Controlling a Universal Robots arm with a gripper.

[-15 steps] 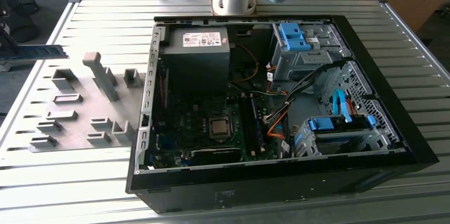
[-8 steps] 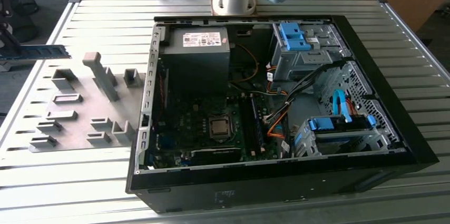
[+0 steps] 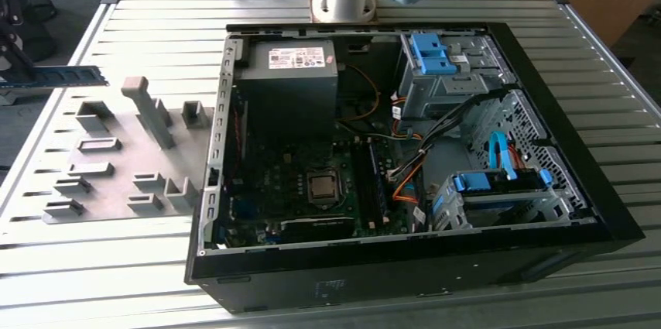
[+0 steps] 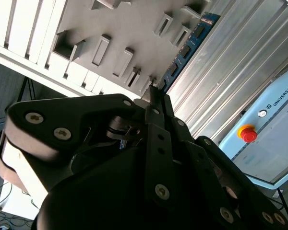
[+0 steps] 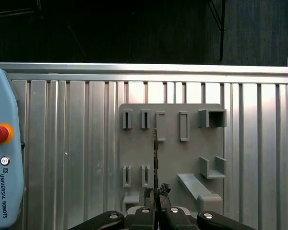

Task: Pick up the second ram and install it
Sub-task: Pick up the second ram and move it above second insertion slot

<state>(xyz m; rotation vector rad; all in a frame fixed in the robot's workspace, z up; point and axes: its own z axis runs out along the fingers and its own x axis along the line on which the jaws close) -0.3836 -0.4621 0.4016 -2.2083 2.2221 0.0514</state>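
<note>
My gripper (image 5: 156,192) is shut on one end of the second ram (image 5: 155,153), which is seen edge-on as a thin dark line in the first wrist view. The second wrist view has the same blue stick (image 4: 185,50) with black chips reaching out from my gripper (image 4: 156,93). It hangs in the air above the grey holder plate (image 5: 170,153). In the exterior view the ram (image 3: 67,75) floats level at the far left, above the table and beside the plate (image 3: 114,166). The open computer case (image 3: 403,143) lies to the exterior view's right, motherboard (image 3: 309,190) facing up.
Grey holder blocks (image 3: 150,108) stand up from the plate. Inside the case are a power supply (image 3: 289,81), blue-tabbed drive cages (image 3: 496,190) and orange cables (image 3: 408,178). A blue pendant with a red stop button (image 5: 0,133) lies on the slatted metal table (image 3: 155,27).
</note>
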